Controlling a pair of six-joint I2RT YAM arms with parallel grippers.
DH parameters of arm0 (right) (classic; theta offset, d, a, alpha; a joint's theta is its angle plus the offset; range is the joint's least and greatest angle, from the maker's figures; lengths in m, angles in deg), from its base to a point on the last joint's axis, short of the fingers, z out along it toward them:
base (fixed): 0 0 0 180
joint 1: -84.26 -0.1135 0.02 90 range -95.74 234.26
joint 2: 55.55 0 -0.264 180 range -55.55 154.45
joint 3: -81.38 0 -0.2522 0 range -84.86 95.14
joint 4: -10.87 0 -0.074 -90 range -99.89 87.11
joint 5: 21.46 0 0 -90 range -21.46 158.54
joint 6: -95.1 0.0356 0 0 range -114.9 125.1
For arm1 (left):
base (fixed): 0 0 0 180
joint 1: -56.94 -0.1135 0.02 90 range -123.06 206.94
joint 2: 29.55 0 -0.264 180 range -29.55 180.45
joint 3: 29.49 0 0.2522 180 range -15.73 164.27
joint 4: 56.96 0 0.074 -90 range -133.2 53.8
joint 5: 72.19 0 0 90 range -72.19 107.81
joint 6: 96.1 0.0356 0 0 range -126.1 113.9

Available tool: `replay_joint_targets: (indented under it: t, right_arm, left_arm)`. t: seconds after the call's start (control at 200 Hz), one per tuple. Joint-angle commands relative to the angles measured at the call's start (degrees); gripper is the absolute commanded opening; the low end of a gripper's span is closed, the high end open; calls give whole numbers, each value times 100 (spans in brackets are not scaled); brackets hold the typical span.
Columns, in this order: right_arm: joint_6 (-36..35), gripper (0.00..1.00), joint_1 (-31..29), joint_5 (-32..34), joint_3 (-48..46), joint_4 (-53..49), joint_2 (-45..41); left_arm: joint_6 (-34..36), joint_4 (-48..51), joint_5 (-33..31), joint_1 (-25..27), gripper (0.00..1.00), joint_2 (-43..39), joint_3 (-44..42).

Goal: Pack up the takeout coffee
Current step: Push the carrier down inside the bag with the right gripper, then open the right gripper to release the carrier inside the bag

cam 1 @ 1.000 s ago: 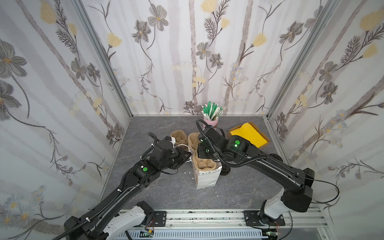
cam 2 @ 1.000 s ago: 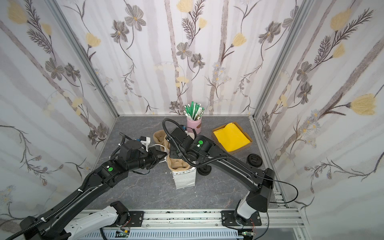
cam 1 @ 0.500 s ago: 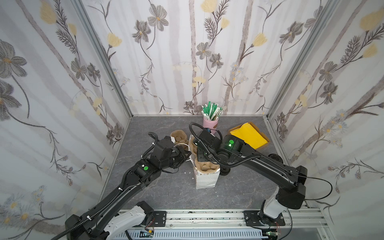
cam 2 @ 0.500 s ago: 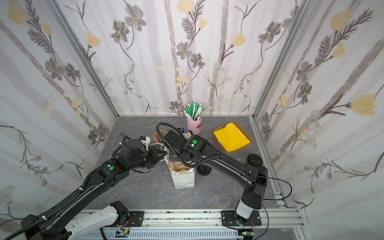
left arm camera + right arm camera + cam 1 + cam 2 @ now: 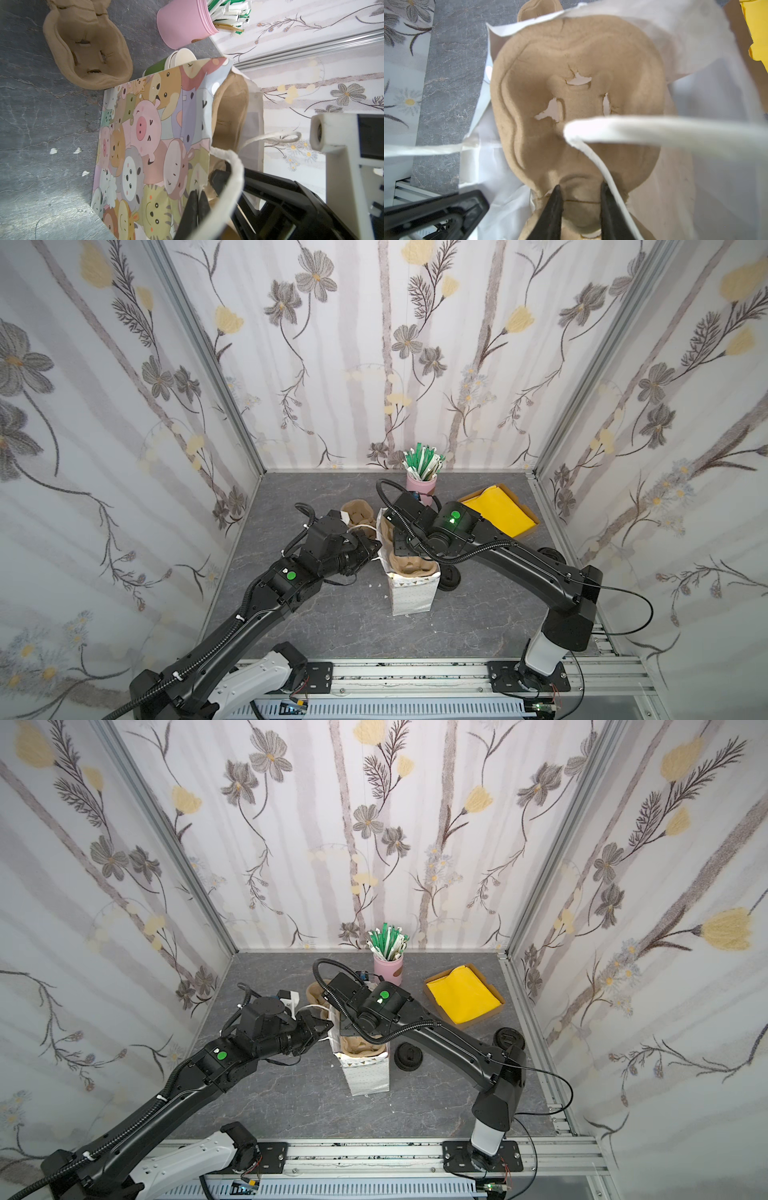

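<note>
Mid-table: bag (image 5: 411,599) upright, mouth open. The left gripper (image 5: 197,197) is fully closed, pinching the bag's rim on its left side, beside a rope handle. The right gripper (image 5: 581,187) is down in the mouth, its fingers partly closed and clamped on either side of the narrow waist of a pulp carrier (image 5: 409,568). The carrier sits tilted in the bag, its upper end above the rim. A loose black lid is on the table just right of the bag, outside it, with neither gripper on it. A second carrier (image 5: 357,512) lies behind the bag. A pink cup (image 5: 422,485) of stirrers stands at the back wall. Another black lid (image 5: 509,1038) sits further right, partly behind the right arm.
</note>
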Motion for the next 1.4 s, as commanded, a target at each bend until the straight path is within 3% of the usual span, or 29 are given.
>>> replay_joint_targets:
  t: [0.0, 0.66, 1.074, 1.394]
  right_arm:
    - [29, 21, 72, 174, -73, 92, -125]
    - [190, 21, 364, -149, -102, 831, -16]
    - [187, 20, -79, 469, 49, 223, 124]
    - [195, 20, -167, 324, -131, 259, -10]
  left_arm:
    - [14, -126, 56, -10, 0, -27, -8]
    - [116, -134, 287, -22, 0, 66, -4]
    - [72, -133, 118, -58, 0, 97, 102]
    - [-189, -132, -152, -57, 0, -33, 53]
